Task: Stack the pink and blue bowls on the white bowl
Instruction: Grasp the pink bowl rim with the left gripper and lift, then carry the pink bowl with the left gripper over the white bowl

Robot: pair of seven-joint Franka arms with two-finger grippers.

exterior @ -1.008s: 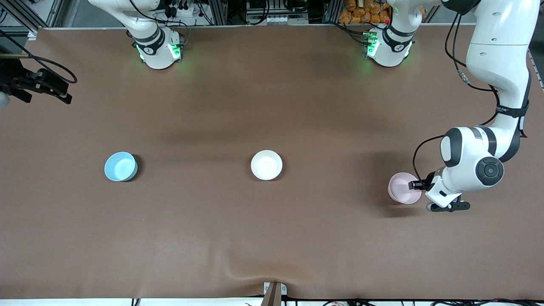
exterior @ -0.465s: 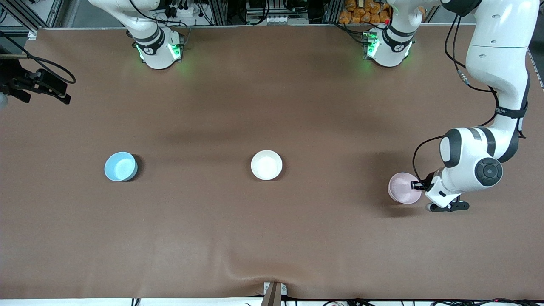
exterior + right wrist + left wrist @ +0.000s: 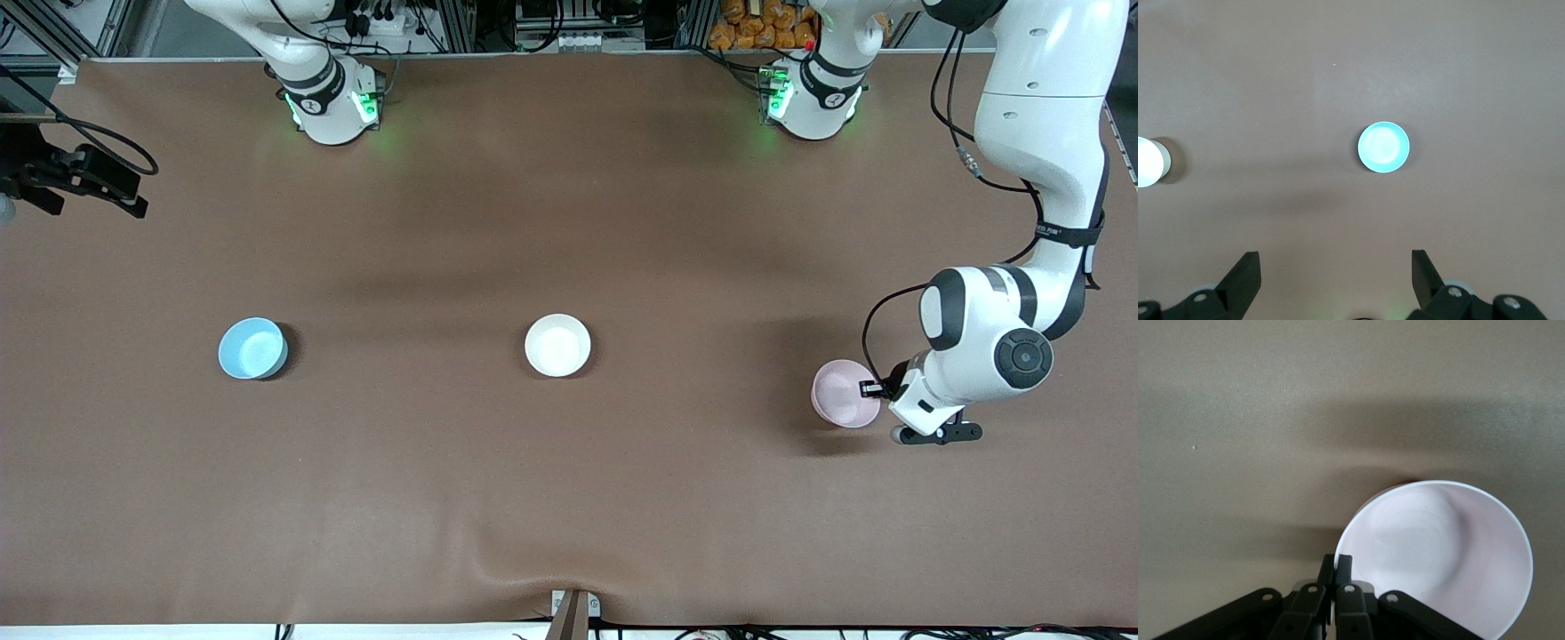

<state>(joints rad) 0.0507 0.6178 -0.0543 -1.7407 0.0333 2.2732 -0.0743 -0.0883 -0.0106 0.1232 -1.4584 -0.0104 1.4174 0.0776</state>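
The pale pink bowl (image 3: pixel 843 394) is at the left arm's end of the table and fills the lower right part of the left wrist view (image 3: pixel 1445 553). My left gripper (image 3: pixel 865 388) is shut on its rim, one finger inside and one outside (image 3: pixel 1335 561). I cannot tell whether the bowl is off the table. The white bowl (image 3: pixel 557 345) stands upright in the middle of the table. The sky blue bowl (image 3: pixel 252 348) stands toward the right arm's end and shows in the right wrist view (image 3: pixel 1383 147). My right gripper (image 3: pixel 1335 260) is open and empty, high over the table.
The table is covered by a brown mat (image 3: pixel 569 498) with a wrinkle at its front edge. The right arm's black hand (image 3: pixel 89 173) shows at the edge of the front view. The white bowl also shows at the edge of the right wrist view (image 3: pixel 1148 162).
The right arm's hand has not moved. The left gripper and the pink bowl have barely moved.
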